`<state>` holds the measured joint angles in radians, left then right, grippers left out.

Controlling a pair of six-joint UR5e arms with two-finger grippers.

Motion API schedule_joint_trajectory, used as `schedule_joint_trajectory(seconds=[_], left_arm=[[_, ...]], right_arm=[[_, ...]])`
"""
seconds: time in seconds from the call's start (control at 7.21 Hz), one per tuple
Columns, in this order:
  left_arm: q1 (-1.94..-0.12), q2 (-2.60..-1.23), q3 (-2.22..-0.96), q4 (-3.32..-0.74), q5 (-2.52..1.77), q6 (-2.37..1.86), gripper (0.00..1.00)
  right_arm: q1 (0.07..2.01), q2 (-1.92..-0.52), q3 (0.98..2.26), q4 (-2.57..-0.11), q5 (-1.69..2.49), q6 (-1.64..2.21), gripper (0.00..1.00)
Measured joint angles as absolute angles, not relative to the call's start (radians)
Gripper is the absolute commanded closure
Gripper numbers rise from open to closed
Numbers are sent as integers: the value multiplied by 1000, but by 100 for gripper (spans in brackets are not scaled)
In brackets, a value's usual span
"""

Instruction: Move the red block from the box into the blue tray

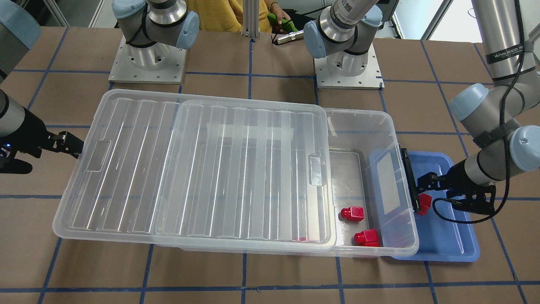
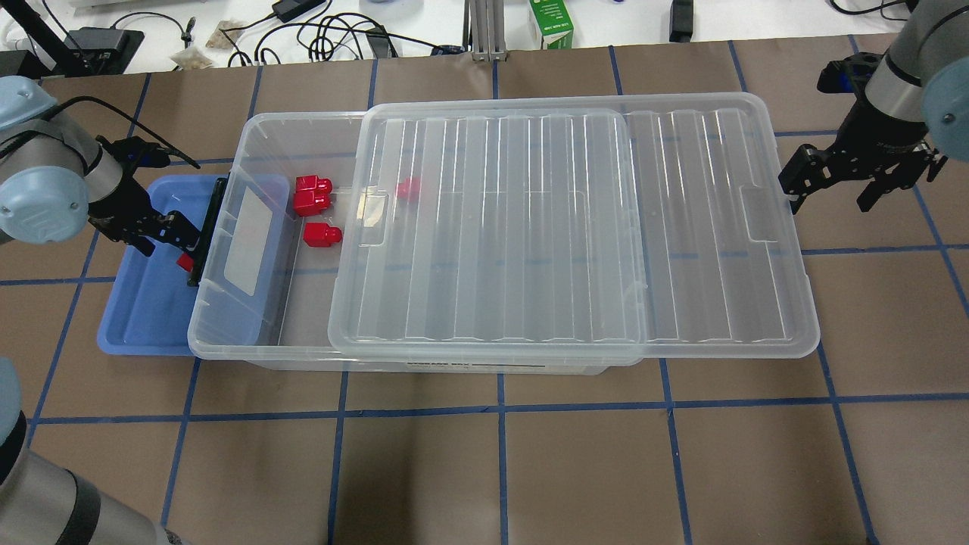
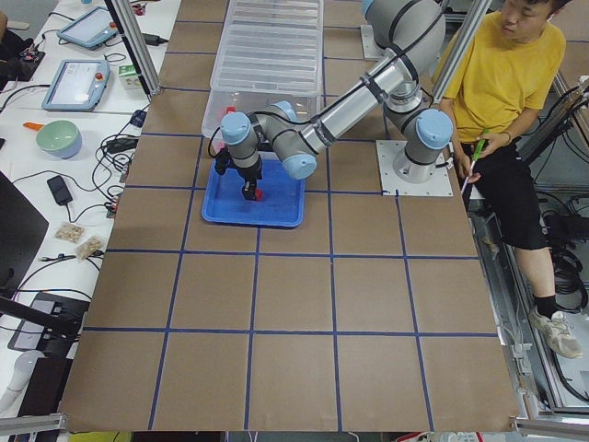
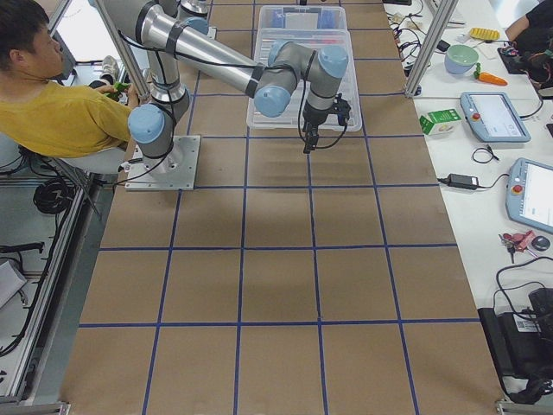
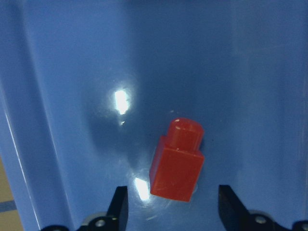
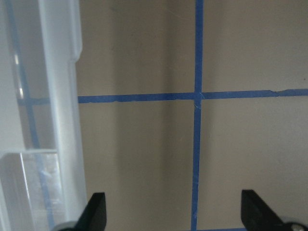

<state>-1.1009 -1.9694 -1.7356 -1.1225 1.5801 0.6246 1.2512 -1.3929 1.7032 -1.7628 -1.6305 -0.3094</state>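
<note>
A red block (image 5: 177, 161) lies on the floor of the blue tray (image 5: 72, 96), between the spread fingers of my open left gripper (image 5: 172, 211), untouched by either. It also shows in the front view (image 1: 424, 202) and the overhead view (image 2: 185, 262). The tray (image 2: 136, 325) sits against the latch end of the clear box (image 2: 250, 352). Two more red blocks (image 2: 322, 235) (image 2: 312, 198) lie in the box's uncovered end. My right gripper (image 2: 829, 198) is open and empty beside the far end of the lid (image 2: 530, 227).
The ribbed lid is slid toward my right and overhangs the box there. A black latch (image 2: 204, 235) stands between the left gripper and the box wall. The arm bases (image 1: 147, 63) stand behind the box. A person in yellow (image 3: 502, 83) sits by the bases.
</note>
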Motion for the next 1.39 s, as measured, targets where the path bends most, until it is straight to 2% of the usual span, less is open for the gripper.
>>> schedule_joint_trajectory(seconds=[0.55, 0.97, 1.39], left_arm=[[-1140, -1804, -1589, -1454, 1572, 602, 0], [-1362, -1669, -1565, -1514, 1600, 422, 0], [-1513, -1593, -1575, -1544, 1627, 217, 0]], right_arm=[[1303, -1393, 1704, -1764, -1569, -307, 0], [1377, -1393, 1704, -1764, -1560, -301, 0], [1429, -1393, 1704, -1765, -1559, -297, 0]])
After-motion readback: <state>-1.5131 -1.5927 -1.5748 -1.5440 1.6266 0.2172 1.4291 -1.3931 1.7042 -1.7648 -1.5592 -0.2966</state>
